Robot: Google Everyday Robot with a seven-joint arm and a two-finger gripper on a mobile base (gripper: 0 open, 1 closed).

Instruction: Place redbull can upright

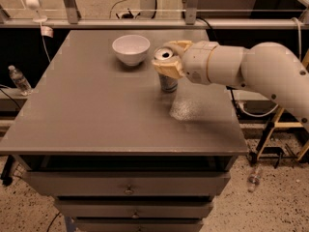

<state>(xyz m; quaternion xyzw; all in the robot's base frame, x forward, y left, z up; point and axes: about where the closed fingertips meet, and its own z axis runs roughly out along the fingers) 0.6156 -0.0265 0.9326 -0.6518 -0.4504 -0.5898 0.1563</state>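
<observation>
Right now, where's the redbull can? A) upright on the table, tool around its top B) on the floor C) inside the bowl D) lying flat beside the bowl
A: the redbull can stands upright on the table with the tool around its top, to the right of the white bowl.

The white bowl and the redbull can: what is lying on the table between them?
Nothing: in the camera view, bare table separates the white bowl from the redbull can, which the tool grips.
</observation>
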